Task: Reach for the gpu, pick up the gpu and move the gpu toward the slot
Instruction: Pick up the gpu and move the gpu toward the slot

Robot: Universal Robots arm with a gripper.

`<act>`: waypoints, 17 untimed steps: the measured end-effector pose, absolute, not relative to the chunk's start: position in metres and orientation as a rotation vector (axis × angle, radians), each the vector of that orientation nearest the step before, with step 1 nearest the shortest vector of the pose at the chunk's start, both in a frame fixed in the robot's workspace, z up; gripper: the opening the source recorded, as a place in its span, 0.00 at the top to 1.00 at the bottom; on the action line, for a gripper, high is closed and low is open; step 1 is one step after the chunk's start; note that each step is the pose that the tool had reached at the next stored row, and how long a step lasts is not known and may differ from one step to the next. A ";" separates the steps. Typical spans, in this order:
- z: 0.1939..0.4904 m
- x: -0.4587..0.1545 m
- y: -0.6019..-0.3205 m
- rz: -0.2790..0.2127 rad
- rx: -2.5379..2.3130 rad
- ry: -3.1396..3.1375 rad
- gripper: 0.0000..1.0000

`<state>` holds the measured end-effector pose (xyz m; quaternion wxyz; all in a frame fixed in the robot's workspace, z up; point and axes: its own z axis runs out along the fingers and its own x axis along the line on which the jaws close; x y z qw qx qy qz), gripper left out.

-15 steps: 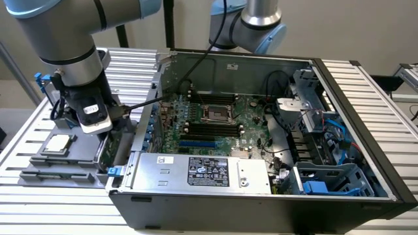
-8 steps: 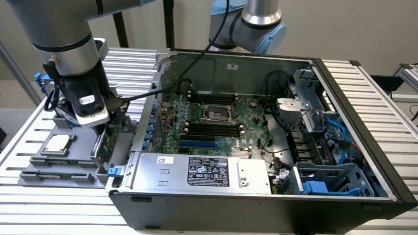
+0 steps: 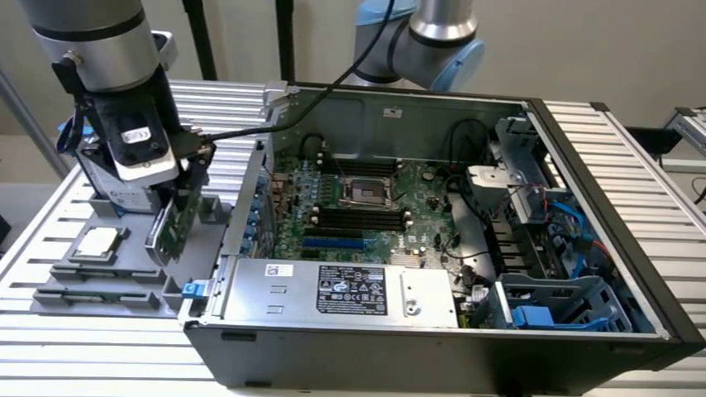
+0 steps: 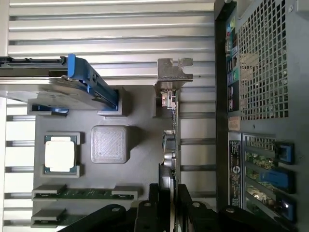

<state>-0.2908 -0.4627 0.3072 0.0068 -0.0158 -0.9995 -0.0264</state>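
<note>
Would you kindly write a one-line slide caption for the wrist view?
Gripper holding the upright gpu above its grey holder, beside the computer case.

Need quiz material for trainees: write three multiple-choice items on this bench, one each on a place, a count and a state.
1. Where is the gpu?
A above the holder beside the case
B inside the case
C held above the case

2. How many memory sticks lie in the holder?
A one
B two
C four

3. How is the gpu held?
A flat
B on edge
C leaning on the case

Answers:
1 A: it is held in the gripper, above the grey holder outside the case.
2 B: two sticks lie side by side at the holder's edge.
3 B: the wrist view sees its thin edge, with the bracket at one end.
</note>
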 end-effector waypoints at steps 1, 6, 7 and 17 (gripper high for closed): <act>0.312 -0.290 -0.463 -0.083 -0.049 -3.127 0.73; 0.334 -0.287 -0.463 -0.083 -0.049 -3.126 0.73; 0.339 -0.286 -0.463 -0.083 -0.049 -3.126 0.73; 0.385 -0.275 -0.464 -0.083 -0.049 -3.125 0.73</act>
